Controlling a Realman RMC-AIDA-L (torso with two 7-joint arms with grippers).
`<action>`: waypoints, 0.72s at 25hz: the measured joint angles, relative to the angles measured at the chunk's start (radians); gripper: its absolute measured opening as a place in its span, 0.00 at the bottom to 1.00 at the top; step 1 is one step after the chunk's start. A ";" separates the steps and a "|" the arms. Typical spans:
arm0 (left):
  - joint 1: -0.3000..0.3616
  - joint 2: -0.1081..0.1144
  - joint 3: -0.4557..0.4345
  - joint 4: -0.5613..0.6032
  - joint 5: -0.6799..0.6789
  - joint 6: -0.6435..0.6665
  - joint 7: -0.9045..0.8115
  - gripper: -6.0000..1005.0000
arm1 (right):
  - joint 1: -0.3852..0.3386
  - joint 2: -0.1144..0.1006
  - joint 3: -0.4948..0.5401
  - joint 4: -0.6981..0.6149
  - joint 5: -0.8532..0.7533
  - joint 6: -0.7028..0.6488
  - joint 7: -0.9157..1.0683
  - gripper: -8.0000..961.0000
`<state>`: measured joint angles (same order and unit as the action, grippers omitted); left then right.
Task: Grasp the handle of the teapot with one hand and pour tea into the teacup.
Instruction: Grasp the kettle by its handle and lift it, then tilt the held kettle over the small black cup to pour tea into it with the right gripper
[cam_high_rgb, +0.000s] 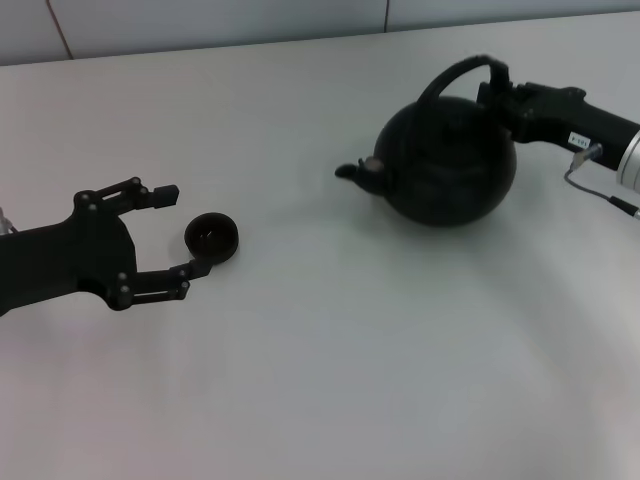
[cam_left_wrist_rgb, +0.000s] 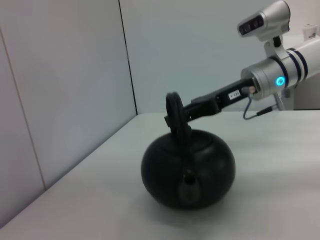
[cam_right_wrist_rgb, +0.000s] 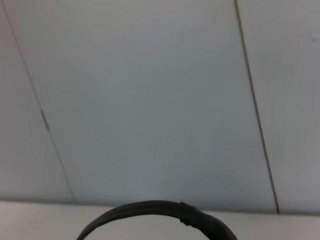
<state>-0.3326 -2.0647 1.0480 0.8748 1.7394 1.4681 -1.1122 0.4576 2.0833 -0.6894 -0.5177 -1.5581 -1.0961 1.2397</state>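
The round matte-black teapot is held just above the white table at the right, with its short spout towards the left. Its arched handle rises over the top. My right gripper reaches in from the right and is shut on the handle's right end. The left wrist view shows the teapot, the handle and the right gripper gripping it. The right wrist view shows only the handle's arc. The small black teacup stands at the left. My left gripper is open, with its fingertips at the cup's left side.
The white table runs to a pale panelled wall at the back. A cable hangs under the right arm's wrist. A wide stretch of bare table lies between cup and teapot.
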 joint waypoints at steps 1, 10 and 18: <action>0.001 0.000 0.000 0.000 0.000 0.000 0.000 0.86 | 0.000 0.000 0.000 0.000 0.000 0.000 0.000 0.16; 0.007 -0.001 0.001 0.000 -0.001 0.000 0.001 0.86 | 0.030 -0.001 -0.004 0.000 0.033 -0.023 0.000 0.16; 0.021 -0.002 0.001 0.006 -0.004 0.009 0.001 0.86 | 0.071 -0.003 -0.074 -0.017 0.026 -0.017 -0.005 0.16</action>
<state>-0.3116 -2.0663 1.0492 0.8810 1.7355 1.4768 -1.1112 0.5284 2.0799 -0.7633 -0.5349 -1.5319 -1.1131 1.2347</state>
